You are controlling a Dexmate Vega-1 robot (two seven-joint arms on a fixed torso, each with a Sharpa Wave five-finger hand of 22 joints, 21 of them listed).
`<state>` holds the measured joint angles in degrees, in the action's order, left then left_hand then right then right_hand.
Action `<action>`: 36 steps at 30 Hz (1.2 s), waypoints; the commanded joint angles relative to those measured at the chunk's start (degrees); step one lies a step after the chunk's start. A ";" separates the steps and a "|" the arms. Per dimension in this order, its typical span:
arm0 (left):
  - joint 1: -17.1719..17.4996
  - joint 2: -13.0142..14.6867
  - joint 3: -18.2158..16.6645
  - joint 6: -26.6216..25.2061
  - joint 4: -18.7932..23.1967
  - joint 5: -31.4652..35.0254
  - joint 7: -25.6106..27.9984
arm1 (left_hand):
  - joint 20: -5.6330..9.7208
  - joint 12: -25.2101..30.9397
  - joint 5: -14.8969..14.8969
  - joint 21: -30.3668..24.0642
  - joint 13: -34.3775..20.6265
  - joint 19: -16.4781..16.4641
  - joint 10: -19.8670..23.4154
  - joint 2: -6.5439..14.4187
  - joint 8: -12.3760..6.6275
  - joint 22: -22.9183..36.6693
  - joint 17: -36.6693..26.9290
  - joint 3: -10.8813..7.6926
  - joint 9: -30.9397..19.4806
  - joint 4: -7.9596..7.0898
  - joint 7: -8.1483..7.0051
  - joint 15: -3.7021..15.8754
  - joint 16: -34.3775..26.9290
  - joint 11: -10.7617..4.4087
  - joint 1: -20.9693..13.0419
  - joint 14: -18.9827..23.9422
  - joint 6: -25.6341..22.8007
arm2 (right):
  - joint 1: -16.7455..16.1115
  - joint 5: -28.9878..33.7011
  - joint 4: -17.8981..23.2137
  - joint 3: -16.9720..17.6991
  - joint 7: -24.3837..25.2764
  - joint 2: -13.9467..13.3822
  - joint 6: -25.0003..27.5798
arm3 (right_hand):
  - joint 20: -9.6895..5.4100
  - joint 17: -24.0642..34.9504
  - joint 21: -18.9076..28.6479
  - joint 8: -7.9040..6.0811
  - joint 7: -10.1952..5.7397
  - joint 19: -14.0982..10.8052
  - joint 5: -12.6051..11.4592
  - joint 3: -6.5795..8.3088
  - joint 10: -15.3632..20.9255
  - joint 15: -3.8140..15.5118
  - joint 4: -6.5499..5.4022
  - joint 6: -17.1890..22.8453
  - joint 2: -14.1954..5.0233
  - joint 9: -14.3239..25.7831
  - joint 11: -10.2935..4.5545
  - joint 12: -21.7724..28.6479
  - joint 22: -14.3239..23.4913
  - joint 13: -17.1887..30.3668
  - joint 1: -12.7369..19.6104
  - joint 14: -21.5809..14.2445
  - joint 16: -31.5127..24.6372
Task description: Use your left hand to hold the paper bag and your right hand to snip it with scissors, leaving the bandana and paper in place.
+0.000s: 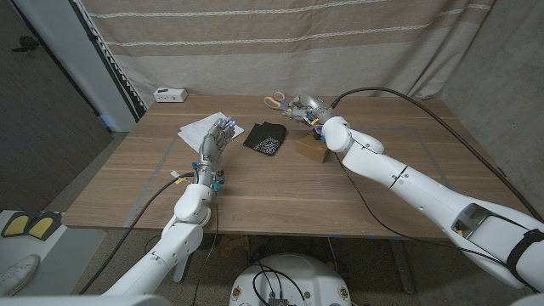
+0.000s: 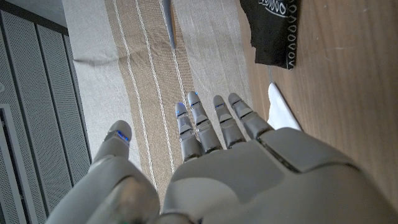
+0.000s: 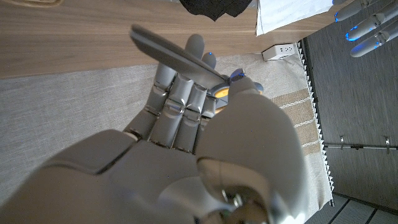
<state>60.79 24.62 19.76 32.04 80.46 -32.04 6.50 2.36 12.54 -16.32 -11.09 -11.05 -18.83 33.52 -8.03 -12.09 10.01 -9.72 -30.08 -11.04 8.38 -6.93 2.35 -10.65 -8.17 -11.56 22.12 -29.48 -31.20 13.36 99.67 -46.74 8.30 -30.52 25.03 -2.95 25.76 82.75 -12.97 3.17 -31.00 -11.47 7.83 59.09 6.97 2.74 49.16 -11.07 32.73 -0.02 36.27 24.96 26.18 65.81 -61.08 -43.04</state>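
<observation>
The right hand (image 1: 303, 109) is at the far middle of the tabletop (image 1: 280, 191), its fingers closed around the scissors (image 1: 274, 100). In the head view the yellow handles stick out to the left of the hand, so the long axis runs roughly left to right; in the right wrist view the grey blades (image 3: 177, 56) project past the fingertips and lie close together. The bag (image 1: 311, 150), a small brown block, lies on the tabletop just under the right wrist, long axis left-right. The left hand (image 1: 216, 142) is raised near the left, fingers straight and apart, holding nothing. The black bandana (image 1: 265, 138) lies between the hands, and the white paper (image 1: 200, 130) lies far left, beside the left hand.
</observation>
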 commanded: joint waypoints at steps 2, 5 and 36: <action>0.32 1.29 -0.34 -0.47 1.07 0.19 -0.22 | 6.09 0.11 0.11 -0.48 -0.19 -0.74 0.49 0.09 0.11 0.14 -0.29 0.13 -0.10 0.05 0.21 8.80 0.20 0.10 -0.25 0.03 -0.18 | -1.14 1.31 4.49 0.59 -2.21 -2.43 2.79 | -8.68 0.06 0.98 0.23 -0.58 0.05 -0.27 10.74 7.85 6.17 -2.35 1.23 -0.47 0.45 -7.21 -0.04 -0.16 0.19 0.08 -3.52 -0.33; 0.27 1.17 -0.22 -0.76 1.29 0.44 0.18 | 6.07 0.13 0.12 -0.59 -0.19 -1.06 0.58 0.09 0.13 0.15 -0.29 0.13 -0.10 0.05 0.20 8.79 0.17 0.12 -0.26 0.08 -0.15 | -0.91 1.22 5.10 0.72 -3.48 -3.15 2.99 | -8.66 0.06 1.33 0.33 -0.68 0.15 -0.26 10.74 8.00 6.16 -2.34 1.29 -0.47 0.54 -7.28 -0.11 -0.29 0.13 0.06 -3.57 -0.39; -1.78 1.08 1.30 -2.79 1.04 3.45 1.91 | 5.76 0.11 0.16 -0.30 -0.20 -0.67 0.79 0.13 0.07 0.19 -0.29 0.16 -0.11 0.08 0.26 8.78 0.07 0.30 -0.36 0.48 -0.57 | -0.23 4.58 11.77 1.57 -13.66 -10.93 6.92 | -8.66 -0.27 5.13 1.29 -0.62 0.67 -0.22 10.72 8.65 6.17 -1.96 1.81 -0.40 0.95 -7.21 -0.44 -1.97 0.95 0.03 -3.93 -0.89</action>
<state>59.45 24.84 21.03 30.07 81.26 -29.15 8.30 2.65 12.54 -16.32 -11.47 -11.05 -19.73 33.72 -8.03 -12.08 10.00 -9.72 -30.08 -11.04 8.38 -6.74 2.35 -10.65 -7.97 -11.56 22.12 -29.67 -31.68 16.59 109.62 -45.10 -2.58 -39.90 30.07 -2.86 25.49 87.48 -11.88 3.17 -30.49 -11.47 7.83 59.50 6.86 2.74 49.56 -11.08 33.33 0.22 35.64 23.02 26.97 65.80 -61.23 -43.53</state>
